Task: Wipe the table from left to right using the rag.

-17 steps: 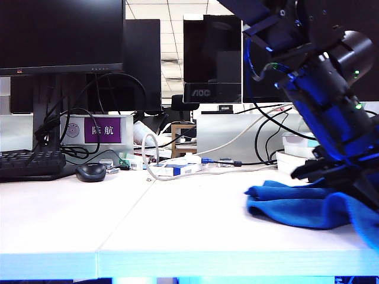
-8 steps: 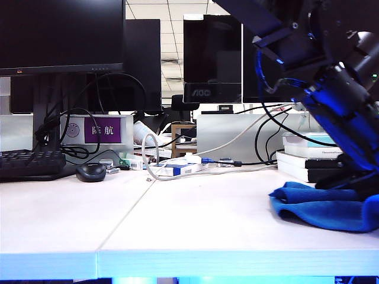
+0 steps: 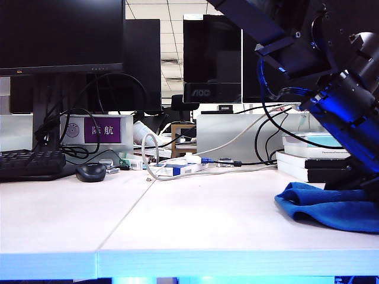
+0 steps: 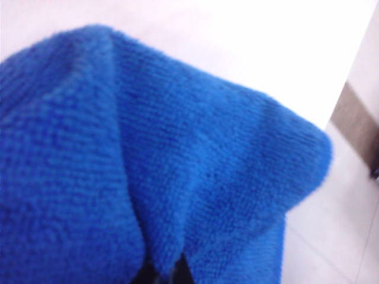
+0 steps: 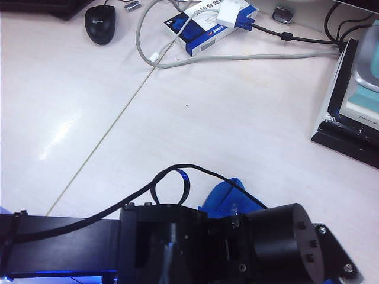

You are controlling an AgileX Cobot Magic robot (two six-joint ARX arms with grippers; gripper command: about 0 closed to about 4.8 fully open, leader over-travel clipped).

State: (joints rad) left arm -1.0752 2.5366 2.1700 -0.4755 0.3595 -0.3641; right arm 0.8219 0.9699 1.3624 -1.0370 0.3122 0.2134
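The blue rag (image 3: 331,210) lies bunched on the white table (image 3: 195,219) at the far right, close to the front edge. My left arm reaches across to that side. Its left gripper (image 3: 362,188) comes down onto the rag's right part and is mostly hidden there. In the left wrist view the rag (image 4: 177,148) fills over half the picture, and the left gripper (image 4: 163,275) is shut on a fold of it, only its dark fingertips showing. The right wrist view looks down on the left arm, with a corner of the rag (image 5: 228,192) behind it. My right gripper is not seen.
A stack of books (image 3: 308,163) stands just behind the rag. A mouse (image 3: 90,171), a keyboard (image 3: 29,163), a blue and white box (image 3: 177,168) with white cables and several monitors line the back. A thin seam (image 3: 127,216) runs across the desk top.
The left gripper has dragged the rag further right along the table, most of it in the first half second. The wrist has tilted. The rag's left edge now lies nearer the books.
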